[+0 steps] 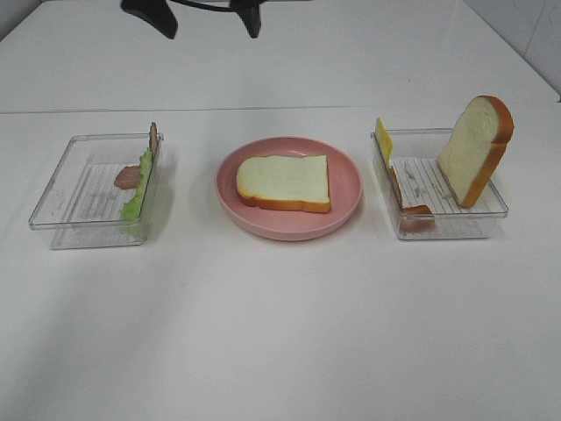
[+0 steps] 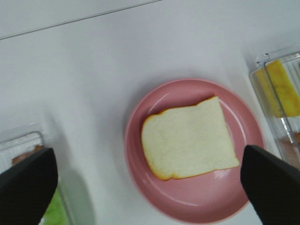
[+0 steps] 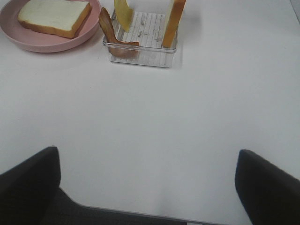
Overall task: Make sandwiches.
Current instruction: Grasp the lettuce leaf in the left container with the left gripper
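One bread slice [image 1: 283, 182] lies on the plate [image 1: 346, 210] in the middle of the worktop [image 1: 280, 342]; lettuce [image 1: 136, 197], bacon [image 1: 127, 176], cheese [image 1: 384, 140] and second slice [image 1: 476, 149] wait unstacked near the side edges; left claw [image 2: 150, 183] and right claw [image 3: 150, 187] gape empty.

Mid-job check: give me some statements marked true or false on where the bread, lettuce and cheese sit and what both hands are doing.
1. One bread slice lies flat on the pink plate. True.
2. The second bread slice lies flat in the right tray. False: it stands on edge, leaning against the tray's right wall.
3. The lettuce leaf is in the left tray. True.
4. The cheese slice is on the plate. False: it stands in the right tray.
5. The right hand grips something. False: it is open and empty.
6. The left hand is open above the plate. True.
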